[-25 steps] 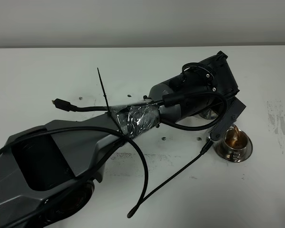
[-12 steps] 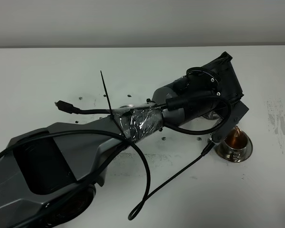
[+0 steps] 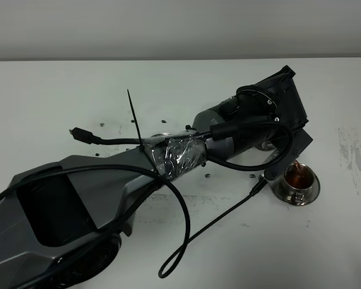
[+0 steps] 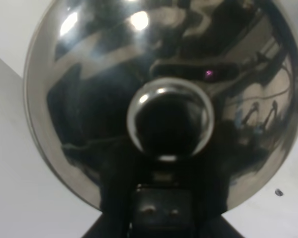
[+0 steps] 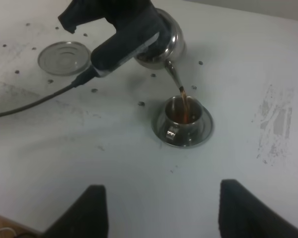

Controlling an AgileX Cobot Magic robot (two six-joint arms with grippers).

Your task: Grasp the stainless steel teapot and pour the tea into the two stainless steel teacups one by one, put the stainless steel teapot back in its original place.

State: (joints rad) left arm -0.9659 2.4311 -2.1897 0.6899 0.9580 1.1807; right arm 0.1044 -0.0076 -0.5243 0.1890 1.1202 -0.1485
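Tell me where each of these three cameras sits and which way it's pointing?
Exterior high: mounted above, looking down at the white table; the left arm crosses it toward the teacup.
Left wrist: on the left arm, close against the steel teapot lid; part of the left end effector shows, dark.
Right wrist: raised, looking down past the open right end effector at the steel teapot pouring.
Shared: exterior high and right wrist both show the teacup taking tea.
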